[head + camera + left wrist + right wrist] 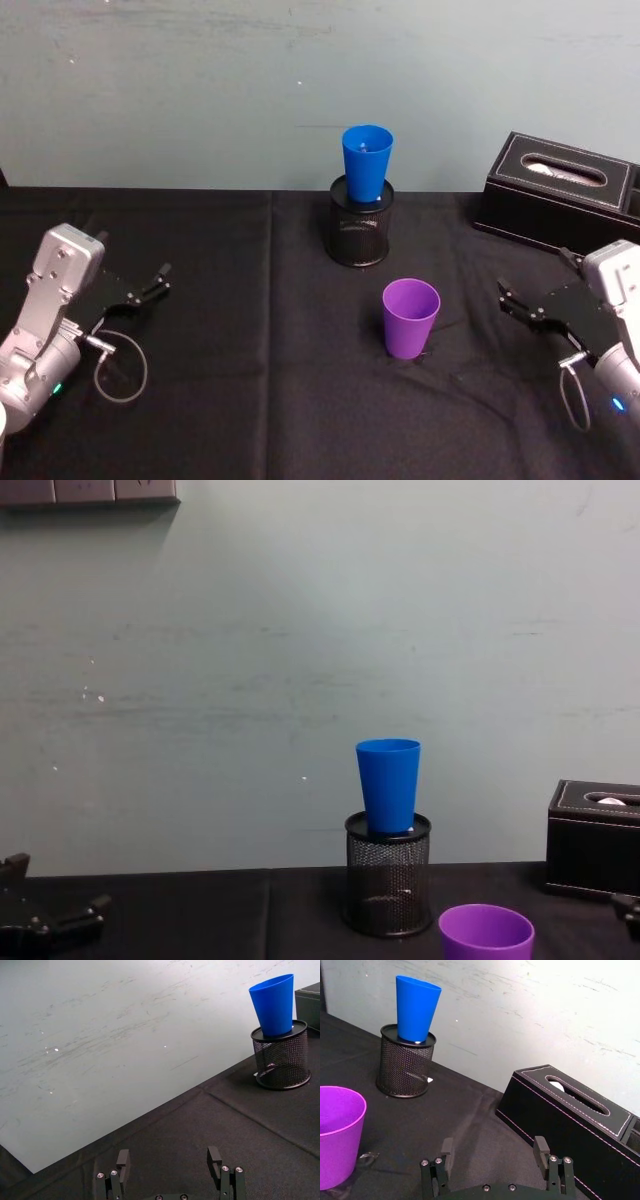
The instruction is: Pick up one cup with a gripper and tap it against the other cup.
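Looking down from my head I count one purple cup (410, 318) low at centre, one blue cup (366, 162) seated on one mesh holder (359, 232) above it, and my left gripper (155, 283) and right gripper (505, 298) at the side edges, jaws apart in each wrist view, the purple cup at bottom right from the chest.

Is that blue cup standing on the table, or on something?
On something: the blue cup stands upright, mouth up, its base set on the black mesh holder.

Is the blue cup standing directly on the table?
No, the blue cup sits upright on top of the black mesh pen holder.
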Controlling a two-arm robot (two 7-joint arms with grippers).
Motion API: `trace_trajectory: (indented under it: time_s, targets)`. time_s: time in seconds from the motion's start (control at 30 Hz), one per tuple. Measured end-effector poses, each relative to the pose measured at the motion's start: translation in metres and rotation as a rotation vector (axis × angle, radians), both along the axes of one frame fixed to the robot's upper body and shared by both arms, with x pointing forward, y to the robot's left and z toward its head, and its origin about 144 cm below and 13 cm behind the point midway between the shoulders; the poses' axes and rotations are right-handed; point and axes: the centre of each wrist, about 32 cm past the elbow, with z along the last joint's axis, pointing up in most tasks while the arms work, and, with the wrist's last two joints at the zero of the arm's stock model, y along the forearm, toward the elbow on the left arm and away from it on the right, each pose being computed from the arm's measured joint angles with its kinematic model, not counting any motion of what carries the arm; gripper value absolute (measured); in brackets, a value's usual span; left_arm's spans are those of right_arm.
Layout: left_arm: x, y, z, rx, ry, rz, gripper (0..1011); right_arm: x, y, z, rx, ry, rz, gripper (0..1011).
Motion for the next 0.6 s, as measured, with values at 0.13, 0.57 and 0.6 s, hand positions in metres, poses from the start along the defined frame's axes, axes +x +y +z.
trace_trajectory:
  time_s: [0.13,0.57,0.6]
  targets:
    - [0.000,0.000,0.000,0.000,0.000,0.000,1011,-0.006,-0.003,0.003,0.039,0.007,0.001,1003]
    - [0.000,0.000,0.000,0.000,0.000,0.000,1012,-0.030,-0.005,0.011,0.116,0.051,0.063,1003]
    - [0.000,0.000,0.000,0.000,0.000,0.000,1011,-0.032,-0.004,0.012,0.119,0.052,0.069,1003]
